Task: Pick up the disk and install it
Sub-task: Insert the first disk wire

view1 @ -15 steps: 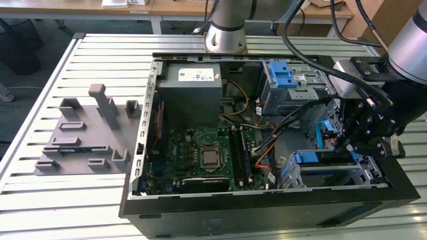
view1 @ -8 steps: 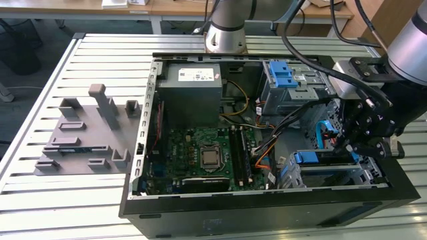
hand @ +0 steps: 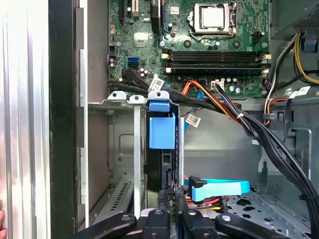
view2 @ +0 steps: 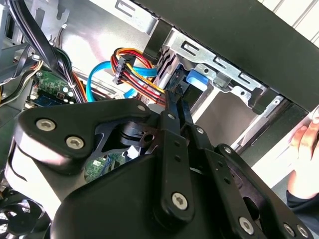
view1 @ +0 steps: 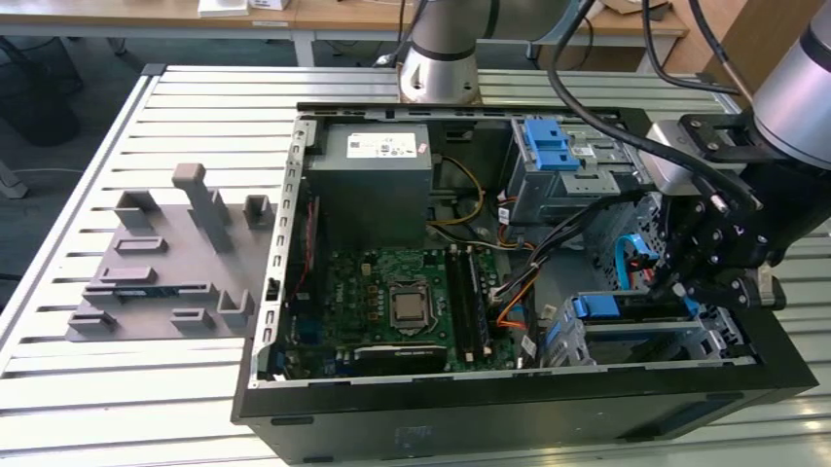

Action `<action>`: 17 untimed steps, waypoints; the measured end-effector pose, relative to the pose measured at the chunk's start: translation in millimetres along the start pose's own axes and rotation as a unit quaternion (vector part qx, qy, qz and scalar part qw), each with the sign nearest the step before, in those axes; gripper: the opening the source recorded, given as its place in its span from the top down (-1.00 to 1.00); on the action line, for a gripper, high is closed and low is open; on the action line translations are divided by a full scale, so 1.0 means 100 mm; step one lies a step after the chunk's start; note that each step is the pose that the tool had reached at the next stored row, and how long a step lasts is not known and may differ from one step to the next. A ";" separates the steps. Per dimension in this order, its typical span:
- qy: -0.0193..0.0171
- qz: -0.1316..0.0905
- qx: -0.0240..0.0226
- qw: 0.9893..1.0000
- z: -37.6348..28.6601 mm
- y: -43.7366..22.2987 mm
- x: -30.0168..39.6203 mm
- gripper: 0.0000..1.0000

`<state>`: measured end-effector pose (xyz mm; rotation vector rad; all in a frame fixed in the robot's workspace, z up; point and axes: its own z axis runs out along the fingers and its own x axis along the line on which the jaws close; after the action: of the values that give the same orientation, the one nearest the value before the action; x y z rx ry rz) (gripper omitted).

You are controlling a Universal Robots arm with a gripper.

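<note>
- Tool (hand: 169,201): fingers pinched narrow on the disk (hand: 162,164), standing edgewise in the drive cage (hand: 134,149).
- Handling: keep disk parallel to cage rails; avoid cables (hand: 249,129).

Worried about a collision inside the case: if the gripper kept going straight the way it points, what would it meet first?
Probably the disk standing on edge in the drive cage; the gripper sits right at its near end, though depth is unclear.

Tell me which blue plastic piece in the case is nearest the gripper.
The blue tab on the lower drive cage, beside the gripper. The blue latch sits on the upper bay, farther away.
</note>
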<state>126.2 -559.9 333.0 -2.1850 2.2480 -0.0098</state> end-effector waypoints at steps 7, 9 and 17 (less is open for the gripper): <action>0.000 0.000 0.000 1.000 0.032 -0.006 0.013 0.68; 0.000 0.000 0.000 1.000 0.038 -0.008 0.019 0.68; 0.000 0.000 0.000 1.000 0.032 -0.008 0.023 0.65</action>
<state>127.0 -562.2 329.8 -2.1851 2.2482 -0.0091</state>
